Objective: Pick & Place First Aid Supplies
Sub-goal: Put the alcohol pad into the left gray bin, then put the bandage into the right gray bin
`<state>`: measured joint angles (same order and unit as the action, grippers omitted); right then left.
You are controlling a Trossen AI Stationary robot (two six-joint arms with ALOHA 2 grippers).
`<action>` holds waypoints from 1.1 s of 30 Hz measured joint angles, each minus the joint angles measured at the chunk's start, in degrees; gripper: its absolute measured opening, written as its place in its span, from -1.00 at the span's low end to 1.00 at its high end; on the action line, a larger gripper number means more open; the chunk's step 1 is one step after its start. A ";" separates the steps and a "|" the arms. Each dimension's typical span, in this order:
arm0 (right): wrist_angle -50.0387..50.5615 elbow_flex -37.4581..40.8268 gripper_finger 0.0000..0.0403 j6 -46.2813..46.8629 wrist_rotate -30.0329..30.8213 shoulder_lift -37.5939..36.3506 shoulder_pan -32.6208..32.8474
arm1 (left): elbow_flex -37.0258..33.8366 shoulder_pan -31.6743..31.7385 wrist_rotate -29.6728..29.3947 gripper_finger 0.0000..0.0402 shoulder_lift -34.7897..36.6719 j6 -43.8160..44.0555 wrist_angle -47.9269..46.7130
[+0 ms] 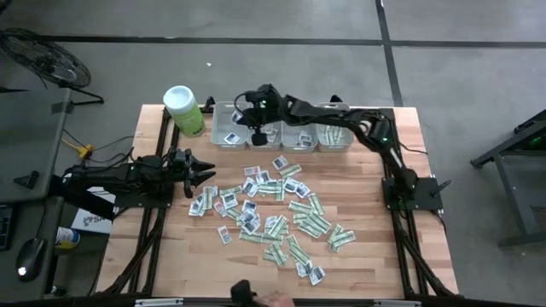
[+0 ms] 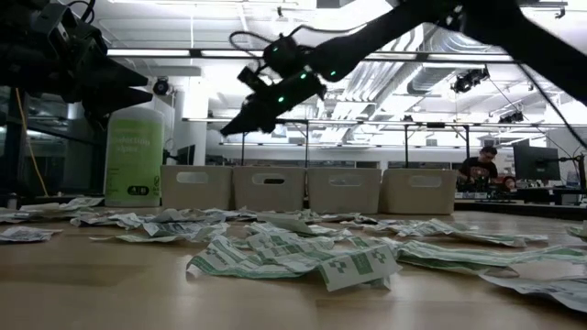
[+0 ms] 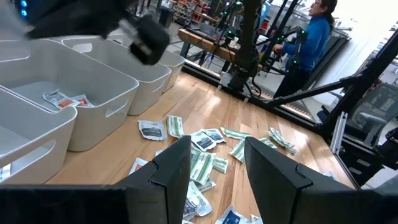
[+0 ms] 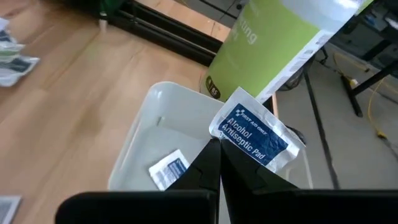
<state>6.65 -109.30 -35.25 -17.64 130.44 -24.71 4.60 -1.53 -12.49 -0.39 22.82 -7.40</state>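
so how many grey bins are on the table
4, in a row along the far edge beside the canister: bin one, two, three, four. The right claw partly hides them.

packet [image 4: 256, 135] printed "Alcohol Antiseptic Pad"

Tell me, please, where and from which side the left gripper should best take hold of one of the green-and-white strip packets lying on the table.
Best guess: the green-and-white strip packet nearest the grey bins lies flat at the edge of the heap. The open left gripper should probably descend from straight above and pinch across its narrow width near mid-length, as only its thin long edges give the fingers purchase.
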 joint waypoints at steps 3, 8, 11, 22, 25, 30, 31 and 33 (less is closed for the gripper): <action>0.33 -4.18 -1.00 2.47 -1.55 4.01 0.00 | 0.00 0.01 0.00 -0.25 0.00 -0.02 0.00; 1.10 -6.57 -1.00 2.90 0.04 6.41 0.41 | 0.00 0.01 0.02 -0.25 -0.01 -0.01 0.00; 0.69 -6.57 -1.00 2.98 1.25 6.36 0.74 | 0.00 0.01 0.02 -0.25 0.00 0.00 0.00; 5.96 -6.50 -0.85 -4.65 4.45 6.35 0.72 | 0.00 0.01 0.02 -0.25 0.01 0.01 0.00; 8.13 -6.48 -0.69 -5.65 6.21 6.35 0.72 | 0.00 0.01 0.00 -0.25 0.00 -0.01 0.00; 10.57 -8.10 -0.42 -4.74 10.51 6.13 0.76 | 0.00 0.01 0.00 -0.25 -0.01 0.00 0.00; 12.45 -9.64 -0.38 -3.97 12.02 6.13 0.76 | 0.00 0.00 0.00 -0.25 0.00 0.00 0.00; 16.02 -12.53 -0.31 -3.21 14.26 6.01 0.84 | 0.00 0.01 0.00 -0.25 0.00 0.00 0.00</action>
<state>22.67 -121.84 -38.46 -3.39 136.45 -23.87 4.60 -1.52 -12.49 -0.39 22.82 -7.40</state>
